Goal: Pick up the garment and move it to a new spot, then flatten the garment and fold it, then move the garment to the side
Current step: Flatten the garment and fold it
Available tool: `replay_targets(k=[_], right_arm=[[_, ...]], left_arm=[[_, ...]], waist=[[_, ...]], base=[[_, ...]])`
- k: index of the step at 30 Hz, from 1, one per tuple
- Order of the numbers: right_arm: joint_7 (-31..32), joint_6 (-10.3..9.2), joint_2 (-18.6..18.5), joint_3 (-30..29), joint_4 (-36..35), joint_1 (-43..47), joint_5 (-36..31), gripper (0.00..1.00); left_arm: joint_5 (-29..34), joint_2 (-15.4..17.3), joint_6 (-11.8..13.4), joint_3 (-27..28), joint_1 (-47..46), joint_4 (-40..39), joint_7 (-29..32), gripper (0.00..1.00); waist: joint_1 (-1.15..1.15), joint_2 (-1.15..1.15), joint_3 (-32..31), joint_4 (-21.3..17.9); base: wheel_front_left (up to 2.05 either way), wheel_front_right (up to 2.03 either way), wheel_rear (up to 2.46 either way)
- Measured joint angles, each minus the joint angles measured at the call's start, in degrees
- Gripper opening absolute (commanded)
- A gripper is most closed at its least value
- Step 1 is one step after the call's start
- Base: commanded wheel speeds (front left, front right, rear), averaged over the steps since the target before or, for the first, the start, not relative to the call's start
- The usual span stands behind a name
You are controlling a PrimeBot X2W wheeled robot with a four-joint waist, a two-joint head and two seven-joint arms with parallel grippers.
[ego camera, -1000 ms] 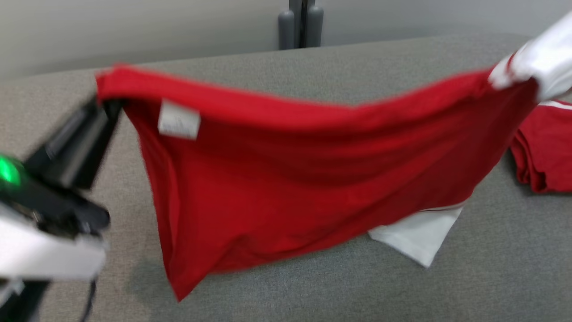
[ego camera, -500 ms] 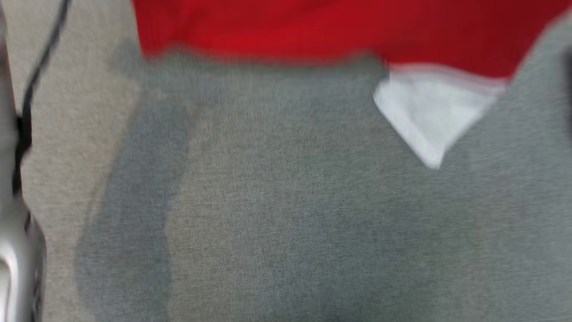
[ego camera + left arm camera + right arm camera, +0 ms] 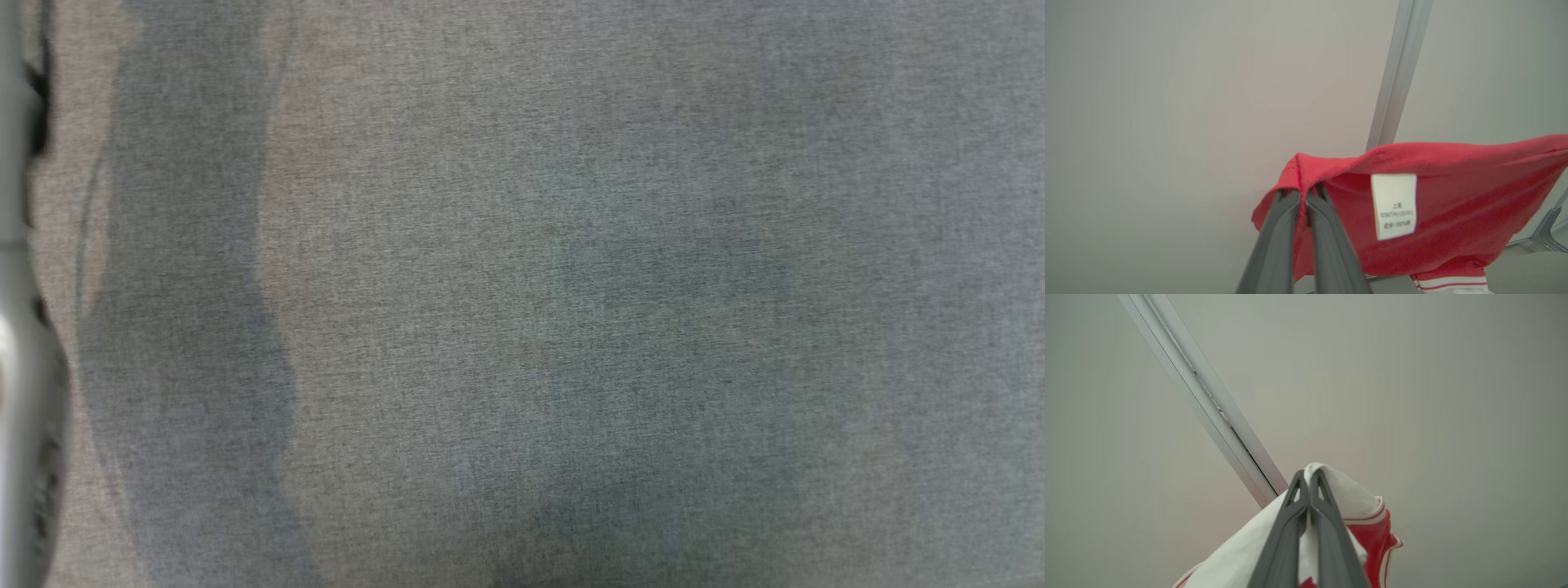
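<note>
The garment (image 3: pixel 1453 212) is red with white parts and a white label (image 3: pixel 1393 206). In the left wrist view my left gripper (image 3: pixel 1303 192) is shut on a red corner of it, and the cloth hangs off to the right in front of a pale wall. In the right wrist view my right gripper (image 3: pixel 1309 475) is shut on a white part of the garment (image 3: pixel 1351 502) with red trim, also held up against the wall. The head view looks down at the bare grey cloth-covered table (image 3: pixel 571 294).
A pale metal post (image 3: pixel 1396 73) runs up the wall behind the garment, and a similar rail (image 3: pixel 1208 404) crosses the right wrist view. A pale forearm edge with a dark cable (image 3: pixel 16 327) lies along the left border of the head view.
The head camera has tilted down, so the hanging red garment and its white sleeve have slid up out of that view, leaving the grey tabletop.
</note>
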Motion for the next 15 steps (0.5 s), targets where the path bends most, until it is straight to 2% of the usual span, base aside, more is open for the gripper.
replay_targets(k=[4,8,12,15], right_arm=[[-2.02,-0.01,-0.46,5.76,0.03,9.93,4.59,0.0],[-4.2,-0.01,-2.07,12.74,-4.82,22.28,10.87,0.0],[-7.48,-0.01,-4.56,18.44,-11.22,38.02,17.17,0.0],[-8.93,-0.01,-7.31,20.95,-15.59,49.05,19.23,0.0]], left_arm=[[-0.64,0.33,-1.23,-2.3,6.47,5.04,-4.05,0.0],[-2.47,1.33,-1.55,-4.57,14.2,6.06,-7.6,0.0],[-6.84,2.67,-1.62,-6.99,26.09,2.42,-10.2,0.0],[-8.91,4.32,-1.62,-8.68,36.88,-2.7,-11.22,0.0]], waist=[[0.0,0.0,-0.27,-0.52],[0.0,0.0,-0.7,-0.67],[0.0,0.0,-3.64,-0.89],[0.0,0.0,-7.03,-1.03]], base=[[0.0,0.0,0.0],[0.0,0.0,0.0],[0.0,0.0,0.0],[0.0,0.0,0.0]])
